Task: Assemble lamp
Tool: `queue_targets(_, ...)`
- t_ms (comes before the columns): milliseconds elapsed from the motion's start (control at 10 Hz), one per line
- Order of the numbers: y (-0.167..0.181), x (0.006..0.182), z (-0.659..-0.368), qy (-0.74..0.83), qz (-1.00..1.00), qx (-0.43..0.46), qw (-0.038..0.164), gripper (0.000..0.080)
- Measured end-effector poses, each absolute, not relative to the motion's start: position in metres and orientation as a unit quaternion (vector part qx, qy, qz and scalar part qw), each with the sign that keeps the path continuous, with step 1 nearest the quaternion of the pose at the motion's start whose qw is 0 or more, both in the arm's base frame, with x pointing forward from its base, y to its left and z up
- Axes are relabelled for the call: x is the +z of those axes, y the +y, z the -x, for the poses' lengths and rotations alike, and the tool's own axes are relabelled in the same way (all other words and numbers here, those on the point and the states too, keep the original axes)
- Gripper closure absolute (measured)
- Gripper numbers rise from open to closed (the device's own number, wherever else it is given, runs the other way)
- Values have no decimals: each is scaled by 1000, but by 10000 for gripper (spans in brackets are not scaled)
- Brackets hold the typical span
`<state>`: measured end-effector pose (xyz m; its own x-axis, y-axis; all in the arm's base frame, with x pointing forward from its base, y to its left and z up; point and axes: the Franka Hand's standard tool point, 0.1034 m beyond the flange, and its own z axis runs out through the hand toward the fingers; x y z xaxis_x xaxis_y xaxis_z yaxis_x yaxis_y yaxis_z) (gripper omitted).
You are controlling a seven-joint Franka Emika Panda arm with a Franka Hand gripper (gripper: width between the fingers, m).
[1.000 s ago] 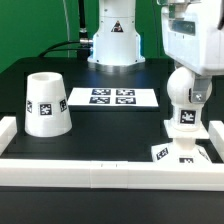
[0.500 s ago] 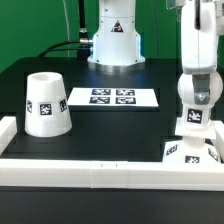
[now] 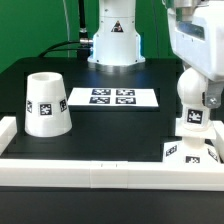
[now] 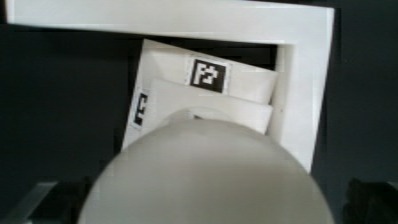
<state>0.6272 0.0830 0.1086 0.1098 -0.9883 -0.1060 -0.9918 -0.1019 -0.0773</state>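
Bulb (image 3: 192, 100) stands upright on the base (image 3: 190, 150), close against the rail (image 3: 100, 172) corner, so that join looks begun, maybe not fully seated. Shade (image 3: 44, 103) sits well apart from the base, w/ nothing on it: mounting it is left. Gripper (image 3: 200, 70) is above the bulb; it's open, not clamped. Wrist view shows the bulb's rounded head over the tagged base; the shade appears only in the exterior view.

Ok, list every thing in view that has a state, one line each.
shade: upright on the table, open end up, apart from the other parts.
bulb: upright over the base, round head up, between the gripper's fingers.
base: flat in the rail corner, under the bulb.
gripper: around the bulb head; open, not clamped.
marker board: flat on table.
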Motion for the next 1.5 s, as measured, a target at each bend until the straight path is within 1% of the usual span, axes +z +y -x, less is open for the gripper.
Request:
queue_targets(200, 83, 108, -627, 622, 780, 10, 65, 100)
queue_targets(300, 85, 109, -626, 604, 795, 10, 61, 100)
queue_targets(500, 99, 116, -627, 525, 850, -3, 47, 100)
queue_targets(700, 100, 123, -624, 442, 895, -26, 56, 100)
queue_targets(800, 96, 125, -618, 423, 903, -41, 62, 100)
queue_targets(900, 95, 124, -611, 423, 903, -38, 61, 100)
queue_targets(1300, 95, 122, -612, 423, 903, -38, 60, 100)
queue_targets(1400, 96, 122, -611, 408, 911, -36, 56, 100)
queue_targets(1500, 98, 123, -602, 336, 941, -21, 31, 100)
